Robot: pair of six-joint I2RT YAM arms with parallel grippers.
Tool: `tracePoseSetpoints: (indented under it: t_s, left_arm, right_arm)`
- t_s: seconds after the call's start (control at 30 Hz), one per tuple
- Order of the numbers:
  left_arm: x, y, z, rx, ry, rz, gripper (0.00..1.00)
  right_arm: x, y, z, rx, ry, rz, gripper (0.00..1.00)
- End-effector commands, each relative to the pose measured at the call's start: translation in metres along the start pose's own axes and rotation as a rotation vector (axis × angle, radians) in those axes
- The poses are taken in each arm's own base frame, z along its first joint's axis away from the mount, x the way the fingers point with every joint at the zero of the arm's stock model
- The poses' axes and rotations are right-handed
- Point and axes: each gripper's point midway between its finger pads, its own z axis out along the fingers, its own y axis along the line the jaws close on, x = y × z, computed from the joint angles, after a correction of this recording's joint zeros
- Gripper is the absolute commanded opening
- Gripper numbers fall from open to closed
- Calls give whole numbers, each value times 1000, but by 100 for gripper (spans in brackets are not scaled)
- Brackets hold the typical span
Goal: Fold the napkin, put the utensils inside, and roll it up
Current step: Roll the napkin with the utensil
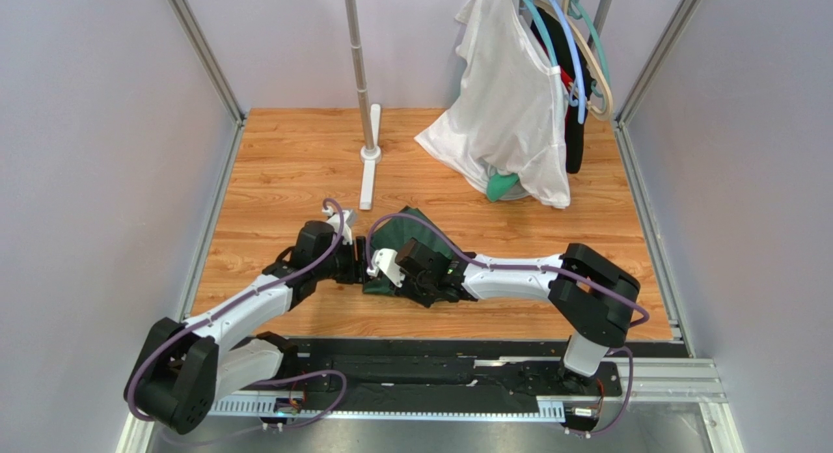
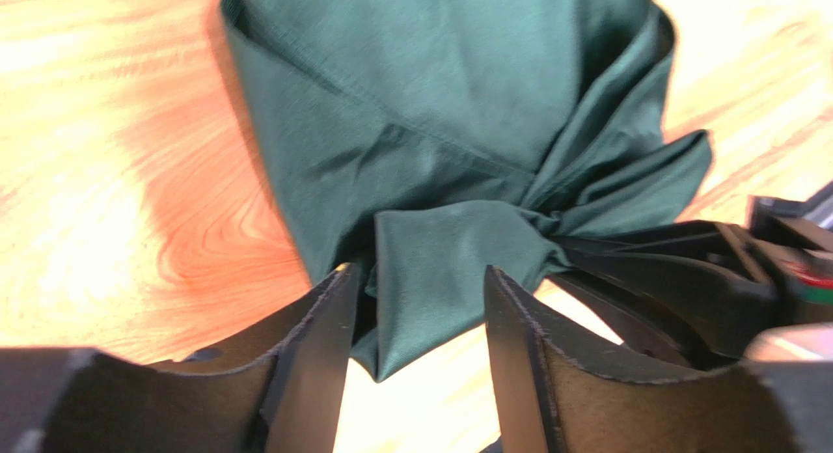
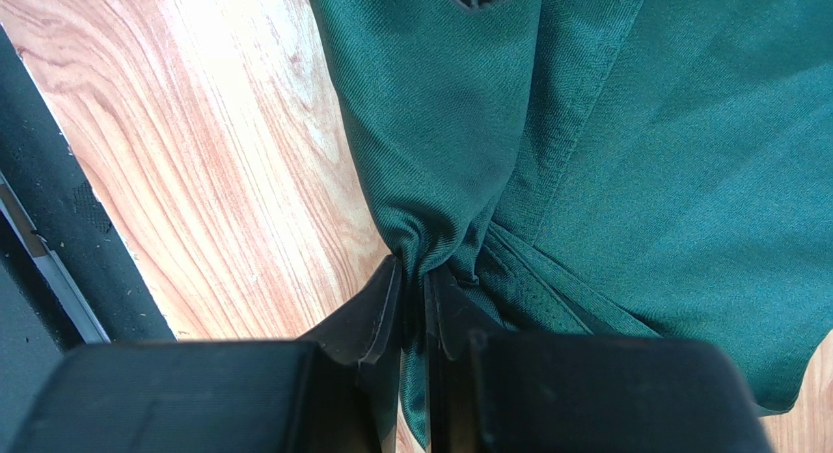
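Note:
The dark green napkin (image 1: pixel 403 236) lies bunched and creased on the wooden table, between the two grippers. My right gripper (image 3: pixel 418 277) is shut on a gathered fold of the napkin (image 3: pixel 635 160), which spreads out beyond its fingertips. My left gripper (image 2: pixel 420 277) is open, with a loose pointed flap of the napkin (image 2: pixel 440 102) hanging between its fingers and daylight beside the right finger. In the top view the left gripper (image 1: pixel 367 263) sits at the cloth's left edge and the right gripper (image 1: pixel 422 273) at its near side. The utensils are out of view.
A white garment (image 1: pixel 508 102) hangs on hangers at the back right, with a brighter green garment (image 1: pixel 503 186) under its hem. A metal stand pole (image 1: pixel 364 92) rises at the back centre on a white foot. A black rail (image 1: pixel 440 375) runs along the near edge.

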Motion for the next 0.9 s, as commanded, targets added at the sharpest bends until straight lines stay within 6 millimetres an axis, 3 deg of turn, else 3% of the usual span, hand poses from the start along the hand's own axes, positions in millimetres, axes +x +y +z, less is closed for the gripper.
tracePoseSetpoints:
  t_s: [0.0, 0.1, 0.23, 0.4, 0.6, 0.73, 0.87]
  left_arm:
    - [1, 7, 9, -28, -2, -28, 54]
    - [-1, 13, 11, -63, -15, -50, 53]
    - [-19, 3, 12, -22, -74, -20, 54]
    - [-37, -24, 9, 119, -121, 112, 57]
    - [-39, -55, 18, 341, -183, 281, 57]
    - [-42, -49, 25, 319, -213, 239, 57]
    - [-43, -30, 28, 208, -234, 160, 57]
  right_arm:
    - [25, 1, -1, 4, 90, 44, 0]
    - [24, -1, -2, 17, 94, 53, 0]
    - [29, -7, -3, 61, 110, 69, 0]
    - [30, -19, -5, 114, 97, 90, 0]
    - [32, -8, -10, -28, 53, 78, 0]
    - [33, -3, -14, -126, 39, 108, 0]
    - [35, -1, -16, -199, 60, 144, 0]
